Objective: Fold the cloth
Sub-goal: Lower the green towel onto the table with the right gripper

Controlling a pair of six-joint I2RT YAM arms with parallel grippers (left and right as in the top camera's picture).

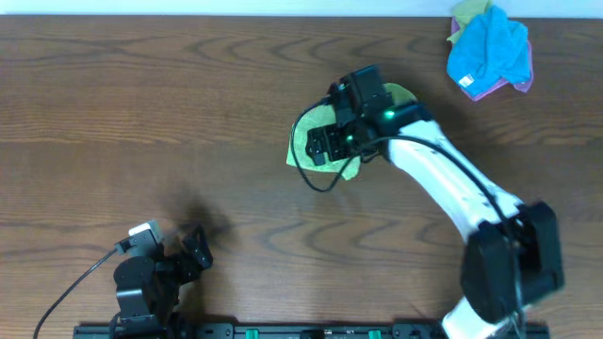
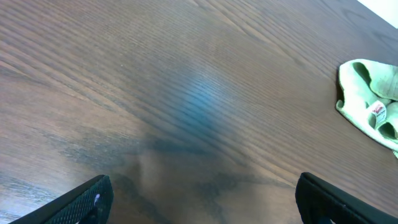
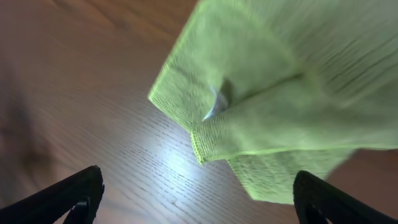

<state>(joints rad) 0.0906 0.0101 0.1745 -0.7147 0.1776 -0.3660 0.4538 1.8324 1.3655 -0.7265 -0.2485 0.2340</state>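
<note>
Nearest the base, at the table's (image 1: 141, 94) front-left edge, the left gripper (image 1: 195, 247) hangs released, its 2 fingers (image 2: 87, 200) spread wide over bare wood, with open room to the left and ahead. Mid-table, right of centre, lies the cloth (image 1: 300, 143), with wood free on all 4 sides. The right gripper (image 1: 327, 146) hovers just above it, its jaws wide apart and grasping nothing. The cloth is lime-green and lies in overlapping layers whose corners do not line up; a small white tag (image 2: 377, 111) shows. At the far-right edge, well apart, a blue cloth (image 1: 485, 52) lies bunched on a purple cloth (image 1: 492, 92).
</note>
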